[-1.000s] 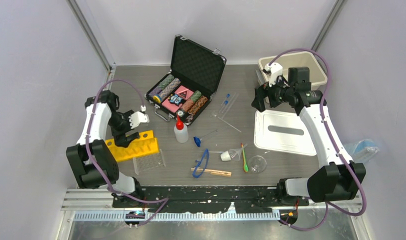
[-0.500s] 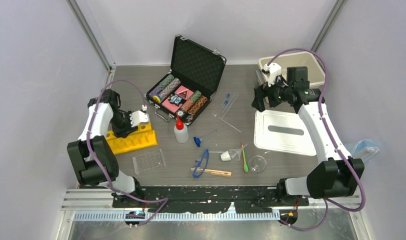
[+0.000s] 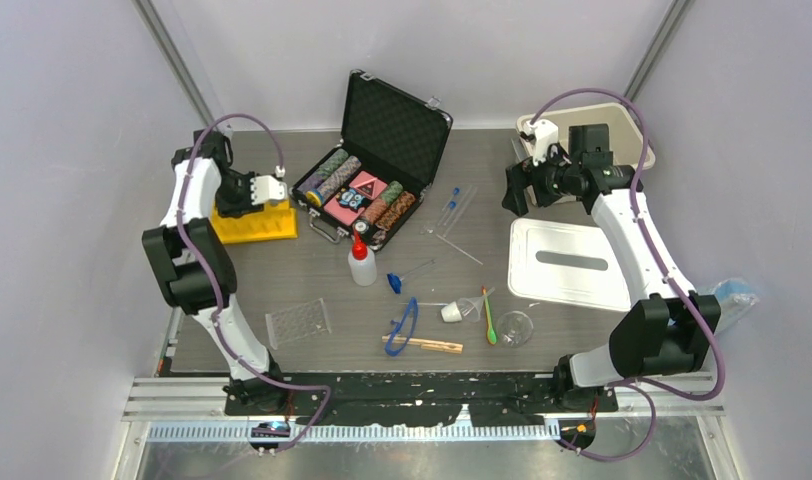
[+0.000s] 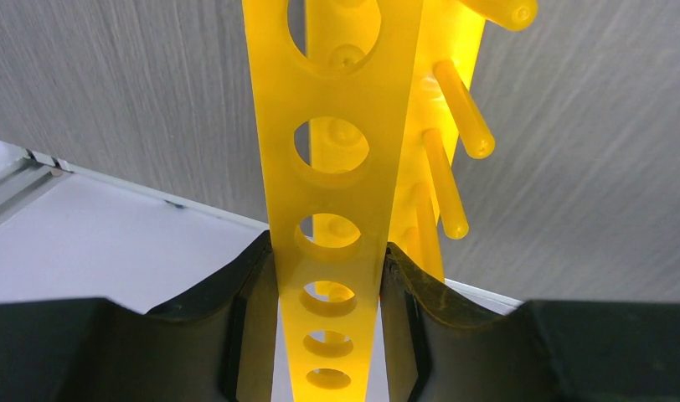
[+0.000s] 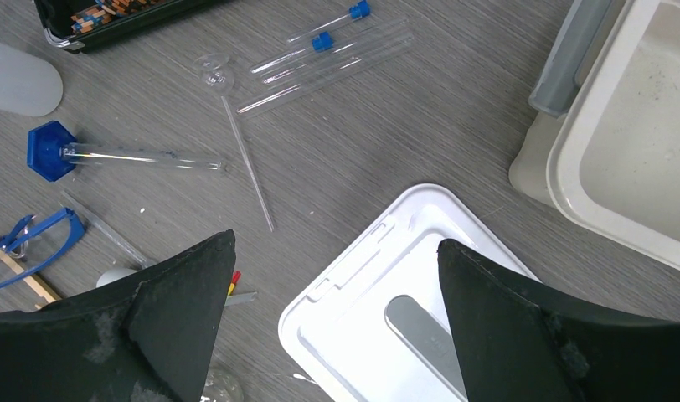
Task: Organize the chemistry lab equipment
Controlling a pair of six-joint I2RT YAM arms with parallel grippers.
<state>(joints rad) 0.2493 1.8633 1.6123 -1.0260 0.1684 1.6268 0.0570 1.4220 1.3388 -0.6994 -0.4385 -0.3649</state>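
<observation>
Far left, L hand [image 4: 328, 260] grips yellow rack [image 4: 341, 84]

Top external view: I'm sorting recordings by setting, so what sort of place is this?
Probably a walled robot test cell staged as a chemistry bench, not a working lab: yellow tube rack, loose blue-capped tubes and blue goggles, with a case of poker chips among them.

Your L arm [image 3: 179, 205] reaches to the far-left corner, elbow bent. L gripper [image 4: 328, 260] is pinched on the yellow tube rack [image 4: 337, 167]. Your R arm [image 3: 630, 238] stretches fwd, wrist pointing left, R gripper [image 5: 332, 251] jaws spread wide.
</observation>
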